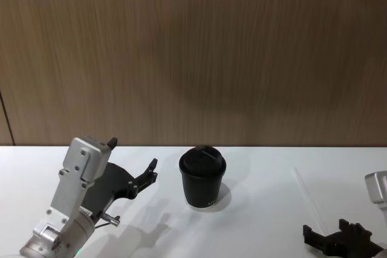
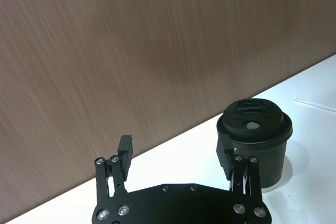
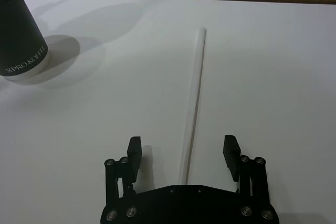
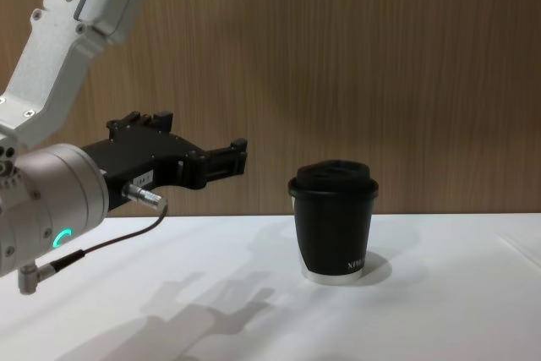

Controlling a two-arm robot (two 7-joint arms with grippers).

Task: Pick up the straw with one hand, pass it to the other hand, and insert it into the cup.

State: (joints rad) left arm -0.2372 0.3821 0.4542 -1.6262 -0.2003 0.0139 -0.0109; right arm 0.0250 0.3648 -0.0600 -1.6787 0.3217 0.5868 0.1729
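Straw [image 3: 193, 98] lies on the table [image 3: 273, 77], before the spread right gripper [image 3: 182, 145]. Left gripper [image 2: 175, 148], also spread, hangs near the cup [image 1: 203, 179].

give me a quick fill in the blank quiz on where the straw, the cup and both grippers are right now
1. The thin white plastic straw lies flat on the white table, on the robot's ____ of the small black lidded cup.
2. The cup stands ____ with its domed lid on.
3. The right gripper has its fingers ____, and the straw runs between them in the right wrist view.
4. The left gripper, open and empty, hovers on the robot's ____ of the cup.

Missing words: right; upright; open; left
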